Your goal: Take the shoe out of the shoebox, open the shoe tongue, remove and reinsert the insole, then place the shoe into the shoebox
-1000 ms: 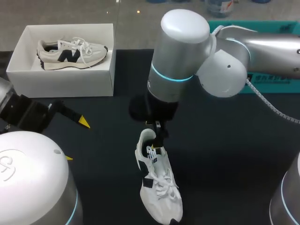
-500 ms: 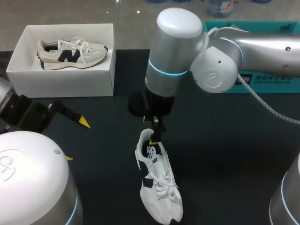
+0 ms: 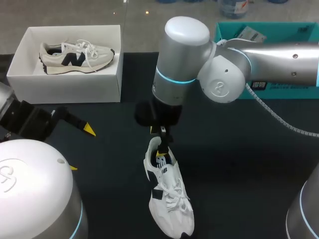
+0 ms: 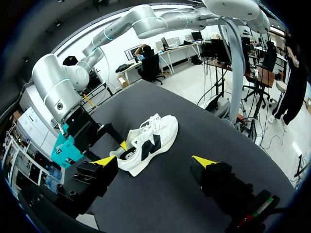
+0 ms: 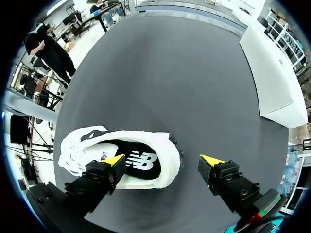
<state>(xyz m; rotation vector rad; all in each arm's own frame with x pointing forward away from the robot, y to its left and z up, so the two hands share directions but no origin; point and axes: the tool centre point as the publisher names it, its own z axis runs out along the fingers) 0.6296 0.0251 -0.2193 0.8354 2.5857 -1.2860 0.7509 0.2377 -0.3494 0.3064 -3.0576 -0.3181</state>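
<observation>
- Shoe [image 3: 168,201]: on dark table [image 3: 239,169], near middle, outside shoebox; toe toward near edge, heel away.
- Left gripper [image 4: 154,160]: near left, fingers spread, nothing held, well apart from shoe.
- Right gripper [image 5: 163,159]: over heel opening, fingers spread. One yellow tip above dark insole [image 5: 141,162], other outside heel, apart from it.
- Shoebox [image 3: 70,87]: far left corner, second shoe [image 3: 75,56] inside.

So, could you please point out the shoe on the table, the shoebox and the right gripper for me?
shoe on the table [image 3: 171,200]: head view, on the laced upper.
shoebox [image 3: 70,89]: head view, on its white front wall.
right gripper [image 5: 163,160]: right wrist view, midway between its two yellow tips.
</observation>
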